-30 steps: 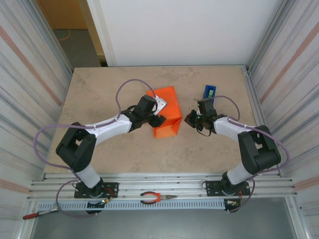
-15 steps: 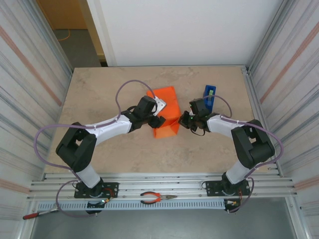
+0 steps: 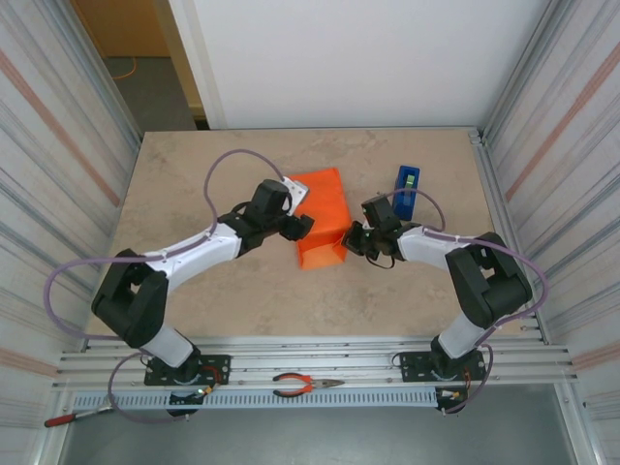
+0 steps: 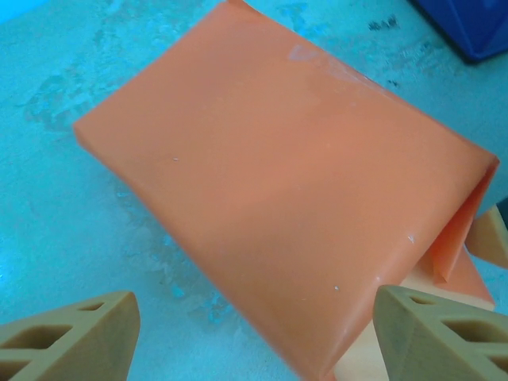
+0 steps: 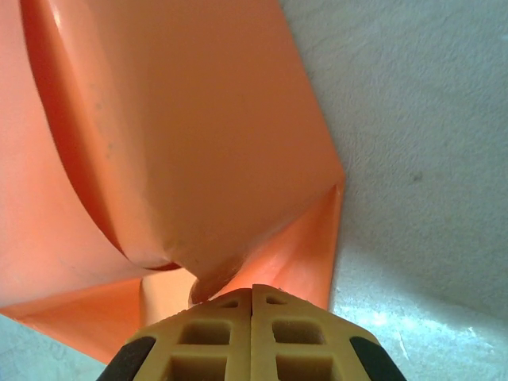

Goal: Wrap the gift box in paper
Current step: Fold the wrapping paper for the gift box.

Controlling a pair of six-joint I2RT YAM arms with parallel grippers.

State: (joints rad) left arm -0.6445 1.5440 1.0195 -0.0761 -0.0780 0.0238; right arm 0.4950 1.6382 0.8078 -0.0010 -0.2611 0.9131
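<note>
As the right gripper [image 3: 353,238] has come across from just beside the blue tape dispenser [image 3: 407,184], I now have it at the open end of the paper [image 3: 323,208], on the side facing the dispenser. Its fingers [image 5: 222,337] are pressed fully together and grip nothing. In the wrist view their tips butt against the loose triangular end flap, so they act as a pusher.

The left gripper [image 3: 294,226] has drawn back over the same second. It was over the parcel's edge. It now stands on the side away from the dispenser, its fingertips still over the paper's edge but raised above it. Its fingers [image 4: 75,329] are spread wide with nothing between them, a touch wider than a moment ago.

The gift box sits left of the dispenser, near it but apart, on the worktop [image 3: 223,291]. I cannot see the box itself, because the paper lies folded over it with a flat, smooth top face. The parcel has barely shifted.

My reading is that the main wrap holds without the left arm, and the work has passed to the open end. That flap is creased but not yet flat. The next move, I judge, is to press it against the box end. The risk is that, with the left fingers off, the push slides the parcel away from the dispenser.
</note>
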